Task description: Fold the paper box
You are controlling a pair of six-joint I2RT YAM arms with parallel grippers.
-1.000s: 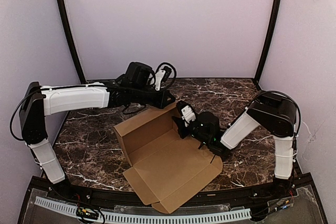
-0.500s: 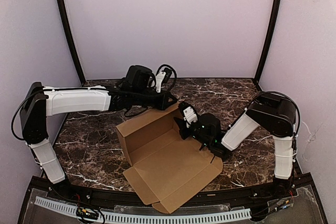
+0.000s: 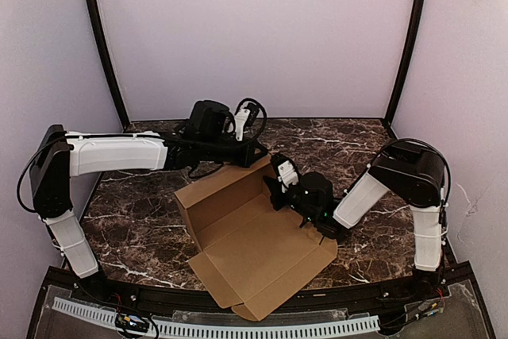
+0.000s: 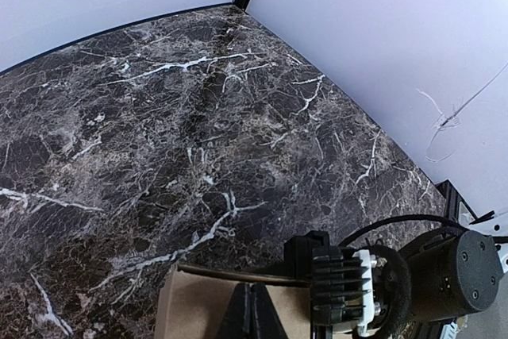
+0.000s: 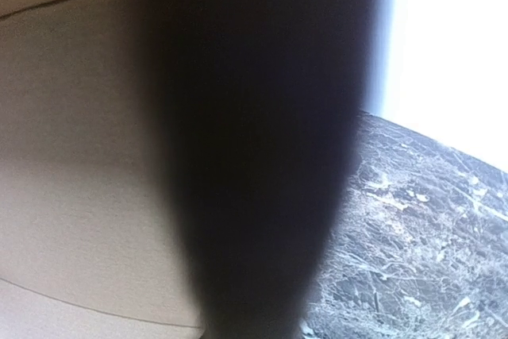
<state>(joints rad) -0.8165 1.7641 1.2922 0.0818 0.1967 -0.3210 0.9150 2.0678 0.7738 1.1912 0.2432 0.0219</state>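
Left jaws clenched atop box (image 3: 254, 252) far wall, right jaws clenched by its right flap. W/o firm hold, we risk the wall dropping onto worktop (image 3: 357, 148).

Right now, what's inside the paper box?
Only bare cardboard shows inside the paper box. The right claw sits at its far right corner, and the wrist hides the wall there.

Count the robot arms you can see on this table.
2. The left arm stretches from the left edge across to the far wall of the paper box. The right arm reaches in from the right to the box's right side. None appears hidden.
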